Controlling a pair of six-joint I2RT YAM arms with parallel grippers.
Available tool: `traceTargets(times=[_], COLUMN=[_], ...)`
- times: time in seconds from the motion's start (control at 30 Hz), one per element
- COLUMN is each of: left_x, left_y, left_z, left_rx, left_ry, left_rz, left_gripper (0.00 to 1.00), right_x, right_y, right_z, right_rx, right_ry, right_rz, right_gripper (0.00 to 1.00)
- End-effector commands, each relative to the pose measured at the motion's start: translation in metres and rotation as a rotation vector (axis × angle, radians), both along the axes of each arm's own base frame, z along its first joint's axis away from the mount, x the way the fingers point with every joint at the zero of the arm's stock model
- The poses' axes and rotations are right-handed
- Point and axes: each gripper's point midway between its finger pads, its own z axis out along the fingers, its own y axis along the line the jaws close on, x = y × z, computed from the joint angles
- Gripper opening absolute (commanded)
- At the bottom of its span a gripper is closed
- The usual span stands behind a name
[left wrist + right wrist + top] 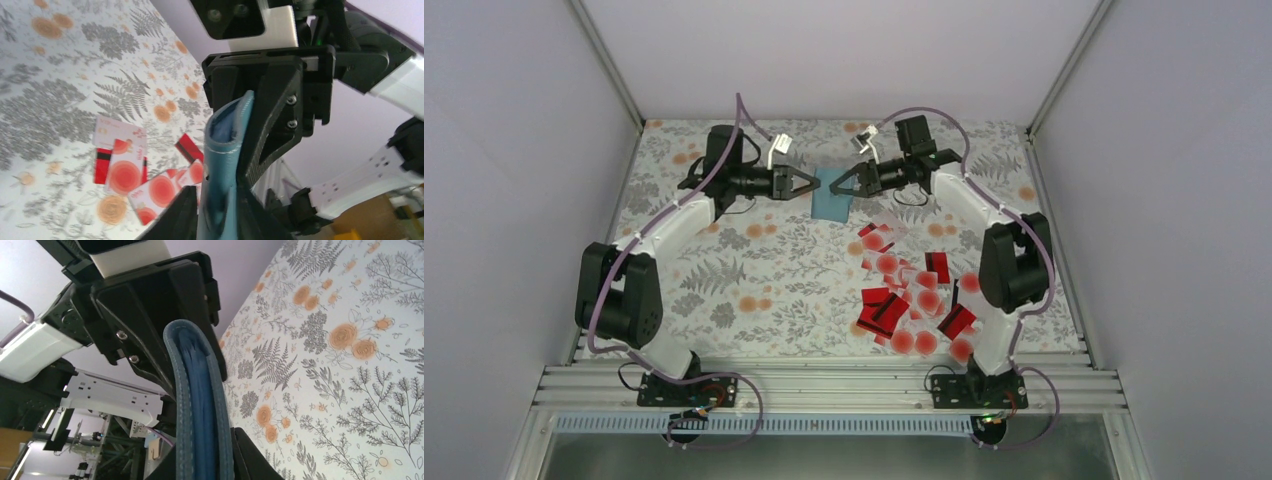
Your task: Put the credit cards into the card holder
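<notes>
At far centre, left gripper [810,185] and right gripper [837,184] pinch flat teal-blue card holder [829,207] (pocket barely agape). Red and translucent credit cards [914,300] heaped near-right. Step: opening holder; next: free one gripper.

No text, brand or number can be read; faint print on a pale credit card [120,134] beside the card holder [220,165] is too blurred.

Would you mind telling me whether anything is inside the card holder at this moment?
Only blue lining shows through the card holder's slightly open edge; no card is visible in it. Deeper inside is hidden by its own walls.
</notes>
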Motion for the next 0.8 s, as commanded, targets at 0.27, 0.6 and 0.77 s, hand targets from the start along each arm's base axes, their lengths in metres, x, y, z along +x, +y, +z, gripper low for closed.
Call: traceTargets(times=[0.27,0.6,0.77], left_x=[-0.042,-0.06,-0.061], left_y=[-0.006,-0.013,-0.018], left_z=[0.06,0.089,0.102], left_rx=[-0.109,-0.188,-0.235], left_ry=[-0.116,-0.182,-0.189], left_rz=[-0.077,-0.139,-0.134], left_gripper=[0.9,0.59,0.48], right_x=[-0.022,-0.039,-0.047], right_y=[-0.007,-0.009,-0.008], right_z=[0.108,0.142,0.147], right_rx=[0.14,0.193,0.208], right_ry=[-0.132,-0.155,-0.159], right_rz=[0.003,0.062,0.093], right_gripper=[0.04,0.04,0.04])
